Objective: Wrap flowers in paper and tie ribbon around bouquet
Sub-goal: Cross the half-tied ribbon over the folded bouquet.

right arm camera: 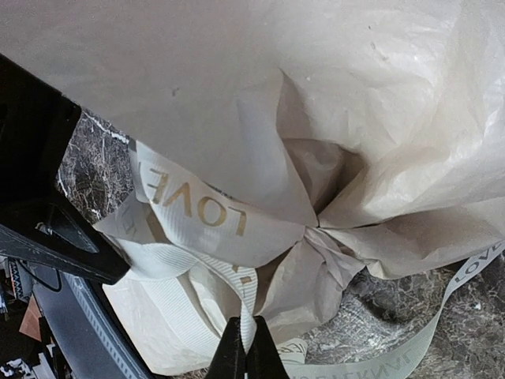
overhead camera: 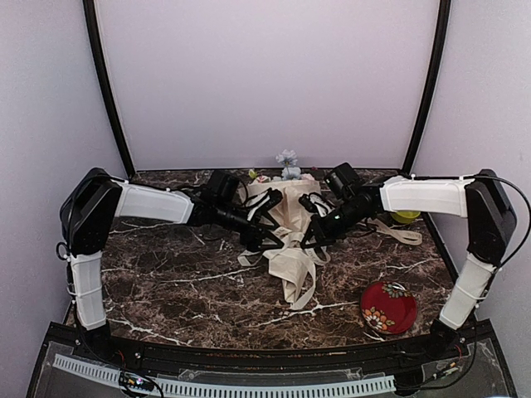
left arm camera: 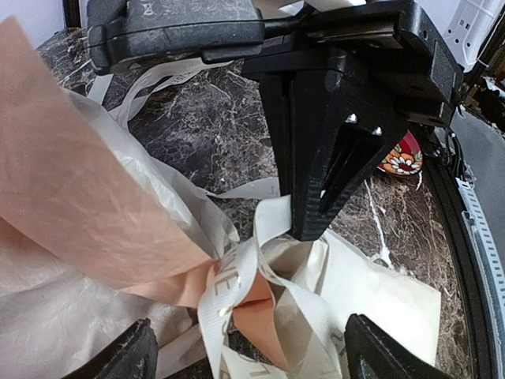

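Toward the far middle of the marble bench [overhead camera: 166, 282] lies the bouquet [overhead camera: 290, 236], its narrow end pointing at the near edge and its wide end at the far edge. The flowers [overhead camera: 287, 164] poke out of that wide end, pale blue and pink, right at the bench's far edge. From where I stand, the paper [left arm camera: 79, 197] is gathered and crinkled at the waist, cream on one face and peach on the other, and it flares out again below the pinch.

The ribbon [right arm camera: 197, 213], cream with gold lettering, is looped loosely around that gathered waist. One tail trails off across the bench toward the right edge.

Both arms reach in from either side and meet over the bouquet's middle. The left gripper [left arm camera: 252, 359] stands with its jaws spread wide. One finger [left arm camera: 118, 359] sits on each side of the wrapped waist, and they are clamped on nothing. The right gripper [right arm camera: 246, 351] has its jaws pressed together, with a strand of the ribbon pinched between the tips just above the paper's narrow part.

Near the right near corner of the bench sits a red flowered dish [overhead camera: 388, 307]. A lime-green round thing [overhead camera: 406, 217] rests by the right edge, just behind the right arm, well apart from the bouquet.
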Motion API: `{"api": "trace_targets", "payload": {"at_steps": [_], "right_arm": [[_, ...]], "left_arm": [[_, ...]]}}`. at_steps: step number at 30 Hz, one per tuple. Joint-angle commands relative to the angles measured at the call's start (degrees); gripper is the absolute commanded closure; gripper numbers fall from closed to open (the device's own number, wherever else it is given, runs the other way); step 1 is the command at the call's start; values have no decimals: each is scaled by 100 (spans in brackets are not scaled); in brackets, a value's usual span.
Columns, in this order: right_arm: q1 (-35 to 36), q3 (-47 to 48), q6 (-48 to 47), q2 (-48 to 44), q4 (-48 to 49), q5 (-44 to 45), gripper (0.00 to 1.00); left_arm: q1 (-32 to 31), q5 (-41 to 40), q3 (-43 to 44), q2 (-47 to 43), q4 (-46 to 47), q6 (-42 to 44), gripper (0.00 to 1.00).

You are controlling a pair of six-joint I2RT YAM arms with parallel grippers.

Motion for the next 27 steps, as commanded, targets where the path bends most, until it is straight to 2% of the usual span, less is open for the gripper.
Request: {"api": "trace_targets", "payload": {"at_steps": [1, 4, 12, 17, 25, 27], "right_arm": [[56, 210, -72, 126, 18, 94, 100], [56, 224, -73, 127, 17, 77, 100], [56, 215, -32, 118, 71, 60, 100], [57, 171, 28, 77, 160, 38, 100], [56, 120, 70, 54, 215, -4, 100], [56, 90, 73, 29, 240, -17, 100]], "left_arm": [[26, -114, 163, -17, -166, 91, 19], [7, -117, 139, -13, -94, 75, 29], [-103, -996, 104, 29, 50, 248, 40], [-178, -1573, -41, -14, 497, 131, 54], [-435, -1696, -327, -111, 990, 235, 55], [-463, -1819, -364, -125, 1002, 276, 59]]}}
